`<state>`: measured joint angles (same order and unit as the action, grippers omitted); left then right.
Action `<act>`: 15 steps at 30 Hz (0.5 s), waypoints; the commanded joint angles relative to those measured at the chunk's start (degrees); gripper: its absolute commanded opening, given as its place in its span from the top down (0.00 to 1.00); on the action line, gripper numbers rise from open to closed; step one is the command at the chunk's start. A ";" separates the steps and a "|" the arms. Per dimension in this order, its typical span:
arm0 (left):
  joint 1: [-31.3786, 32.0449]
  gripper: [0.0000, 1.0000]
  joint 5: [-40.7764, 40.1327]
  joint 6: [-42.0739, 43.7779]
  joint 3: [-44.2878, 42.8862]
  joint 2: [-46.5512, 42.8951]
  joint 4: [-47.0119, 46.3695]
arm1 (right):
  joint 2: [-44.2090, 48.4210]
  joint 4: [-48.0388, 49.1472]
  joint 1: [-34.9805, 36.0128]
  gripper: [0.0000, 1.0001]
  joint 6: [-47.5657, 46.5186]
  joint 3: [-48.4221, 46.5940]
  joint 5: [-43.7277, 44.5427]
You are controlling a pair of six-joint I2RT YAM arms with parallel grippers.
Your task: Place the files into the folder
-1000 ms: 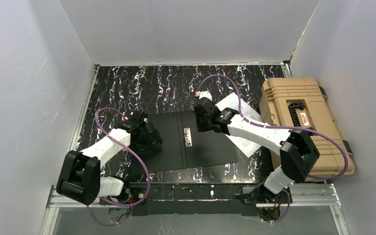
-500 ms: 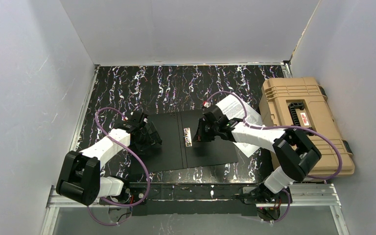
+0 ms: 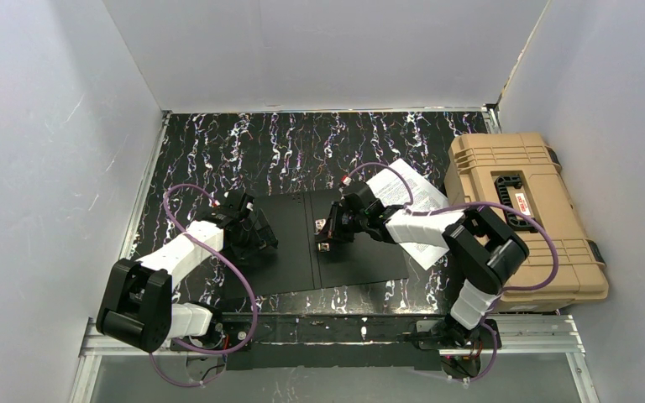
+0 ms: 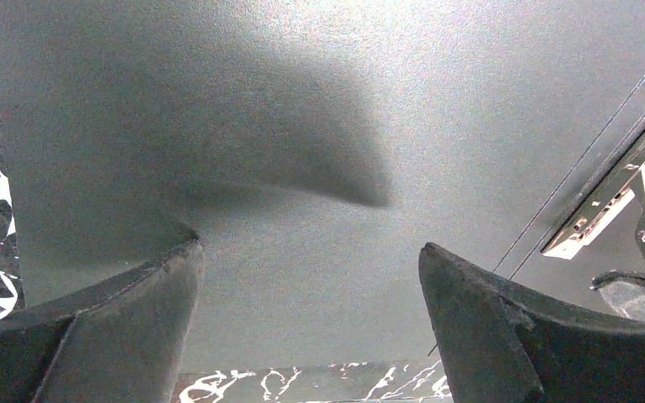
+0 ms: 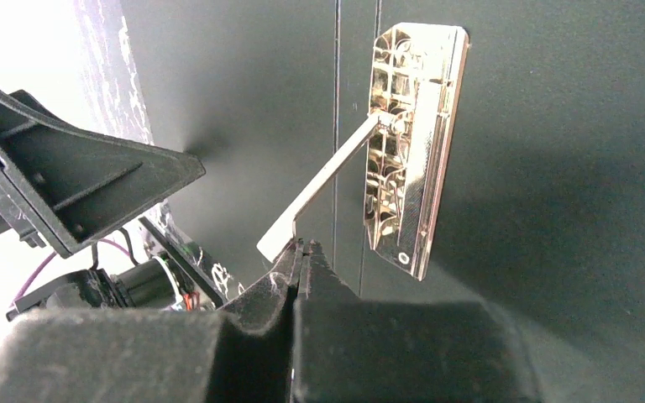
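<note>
The folder (image 3: 361, 260) lies open on the table with its black inside up and a metal clip (image 3: 322, 228) on its spine. My left gripper (image 3: 260, 239) is open, its fingers spread over the folder's left half (image 4: 302, 126). My right gripper (image 5: 302, 245) is shut, and its tips touch the free end of the clip's raised lever (image 5: 319, 193); nothing shows between the fingers. The clip's base (image 5: 411, 143) lies flat on the folder. The files (image 3: 416, 197), white printed sheets, lie on the table to the folder's right, partly under my right arm.
A bulky tan plastic case (image 3: 521, 210) with a black handle stands along the right wall. White walls close in the table on the left, back and right. The left gripper (image 5: 76, 185) is also in the right wrist view, at the left edge.
My right gripper has swung left and down from the folder's right half to the clip on the spine. The left arm has stayed put.
</note>
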<state>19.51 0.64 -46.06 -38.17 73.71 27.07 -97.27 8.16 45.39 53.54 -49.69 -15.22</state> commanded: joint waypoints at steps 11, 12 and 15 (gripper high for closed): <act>0.06 0.02 -0.64 0.62 0.55 -0.94 1.86 | -5.39 6.16 -1.86 0.99 2.77 -5.48 -1.66; 0.03 0.02 -0.64 0.62 0.56 -0.94 1.86 | -5.88 6.16 -2.14 0.99 2.47 -6.09 -1.51; 0.02 0.02 -0.67 0.75 0.47 -1.02 2.00 | -7.87 6.95 -3.43 0.99 2.21 -8.02 -3.17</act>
<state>19.51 0.62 -46.04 -38.17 73.71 27.07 -102.94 11.81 43.53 55.77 -53.58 -16.38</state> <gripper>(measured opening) 0.981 0.029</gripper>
